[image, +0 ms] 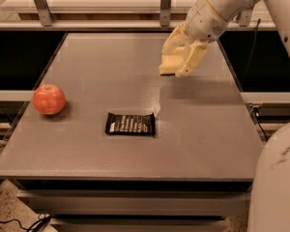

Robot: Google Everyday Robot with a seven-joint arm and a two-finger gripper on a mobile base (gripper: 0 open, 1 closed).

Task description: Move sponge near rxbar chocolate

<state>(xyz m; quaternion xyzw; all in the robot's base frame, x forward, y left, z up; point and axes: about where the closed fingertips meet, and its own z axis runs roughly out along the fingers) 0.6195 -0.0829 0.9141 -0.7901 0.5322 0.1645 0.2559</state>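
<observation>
The pale yellow sponge [170, 65] is held between the cream fingers of my gripper [178, 62], above the far right part of the grey table [87, 71]. The gripper is shut on the sponge, and its fingers cover much of it. The rxbar chocolate [130, 124], a flat black wrapped bar with white lettering, lies on the table nearer the front, below and to the left of the gripper. The sponge and the bar are well apart.
A red apple [49, 99] sits near the table's left edge. A metal rail with posts [166, 4] runs along the back. The robot's white arm [222, 4] reaches in from the upper right, and its body [278, 178] fills the lower right corner.
</observation>
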